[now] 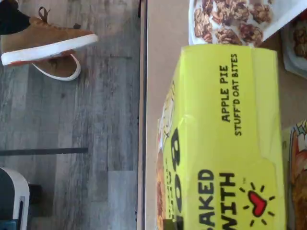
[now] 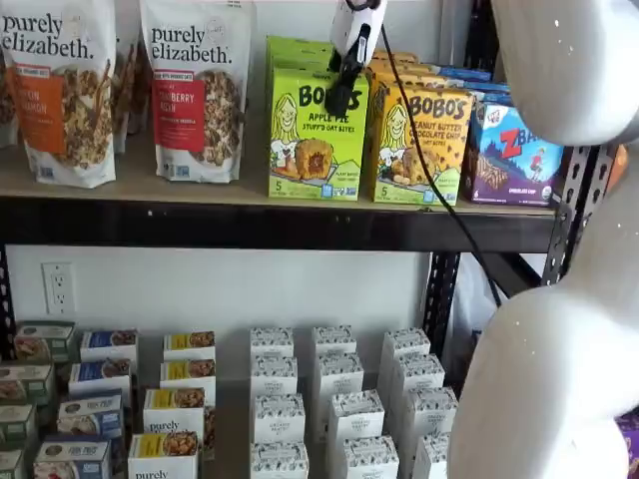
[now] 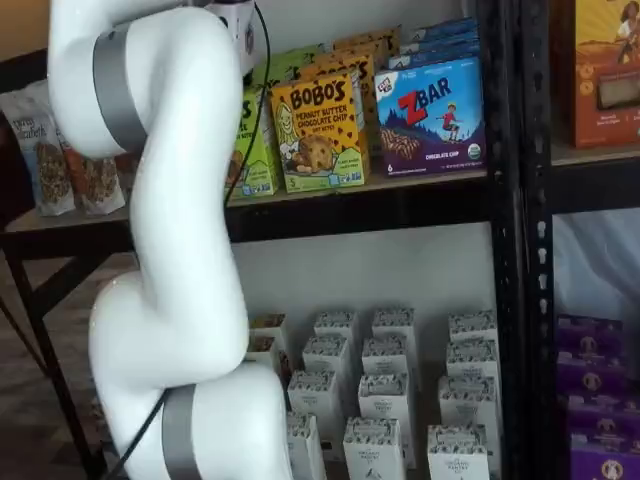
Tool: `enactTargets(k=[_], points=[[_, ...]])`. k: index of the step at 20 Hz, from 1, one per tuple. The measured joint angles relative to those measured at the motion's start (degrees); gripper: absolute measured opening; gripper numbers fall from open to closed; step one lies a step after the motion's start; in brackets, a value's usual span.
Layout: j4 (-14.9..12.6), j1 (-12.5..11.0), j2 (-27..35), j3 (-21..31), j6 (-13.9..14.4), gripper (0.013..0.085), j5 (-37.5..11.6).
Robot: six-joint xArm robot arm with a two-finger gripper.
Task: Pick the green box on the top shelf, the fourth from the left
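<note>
jaws [image 2: 340, 98] – over green box [image 2: 316, 135] front | grip unclear | top shelf [image 2: 250, 225]

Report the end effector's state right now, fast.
End effector: cannot be told. Its black fingers hang at the top front of the green Bobo's Apple Pie box, side-on, with no gap or grip visible.

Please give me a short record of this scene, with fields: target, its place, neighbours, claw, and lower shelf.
target: green Bobo's Apple Pie box, upright, label facing front
place: top shelf, front of its row
neighbours: purely elizabeth granola bag on one side, yellow-orange Bobo's peanut butter box on the other, then blue ZBar box
claw: claw hangs at the target's top edge; open or shut cannot be told
lower shelf: rows of small white cartons
</note>
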Motion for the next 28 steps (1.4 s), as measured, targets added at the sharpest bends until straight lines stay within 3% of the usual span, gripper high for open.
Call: enactTargets(k=[7, 22, 28], points=[[0.5, 0.0, -0.2, 0.1, 0.0, 0.021, -0.2], [0.8, 0.2, -0.3, -1.2, 0.6, 0.021, 2.6], [2.6, -0.9, -2.5, -0.5, 0.2, 0.021, 5.0]])
